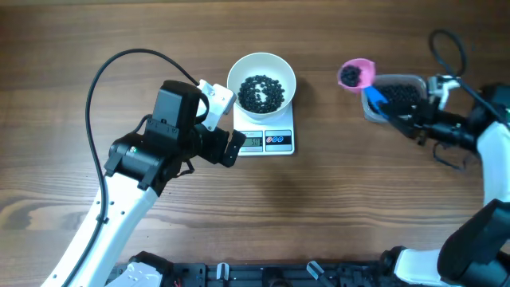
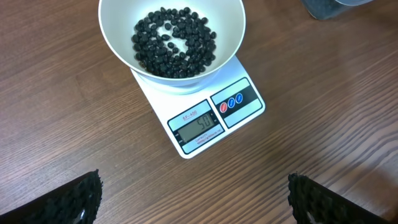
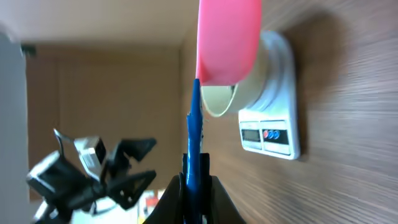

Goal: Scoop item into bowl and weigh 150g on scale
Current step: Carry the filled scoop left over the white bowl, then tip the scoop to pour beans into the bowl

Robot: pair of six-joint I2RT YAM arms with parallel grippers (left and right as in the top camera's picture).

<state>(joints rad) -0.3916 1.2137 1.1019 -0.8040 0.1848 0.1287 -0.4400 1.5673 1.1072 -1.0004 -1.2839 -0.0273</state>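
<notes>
Step in hand, as judged: a loaded scoop is being carried from tub to bowl.

- Right gripper (image 3: 193, 190) is closed tight on the blue handle (image 3: 194, 140) of the pink scoop (image 1: 356, 74). The scoop is seen loaded with black beads (image 1: 261, 93) and held in the air just left of the clear tub (image 1: 398, 76), well short of the bowl.
- Left gripper (image 2: 196, 202) is spread fully wide with nothing held. It is parked just left of the scale (image 1: 268, 141), high over the wooden table (image 1: 335, 207).
- White bowl (image 2: 112, 37) is seated on the scale platform, and its bottom is covered by a shallow layer of beads.
- Display (image 2: 199, 129) appears to show two digits starting with 5; the exact figure cannot be confirmed. The target is judged far off, so several more scoops are expected.

How the carry is best done:
- The scoop should be kept level in transit, since the grip on the thin handle leaves room for roll.
- The scoop should be brought over the bowl centre, not the rim, before it is tipped.
- The bowl must not be touched by the scoop, or the reading will be disturbed.
- Full dumps are fine for now. Near target, the scoop should be tipped slowly and partial loads used.
- The reading should be allowed to settle before the next scoop is taken.
- The left gripper should be kept off the scale and bowl.
</notes>
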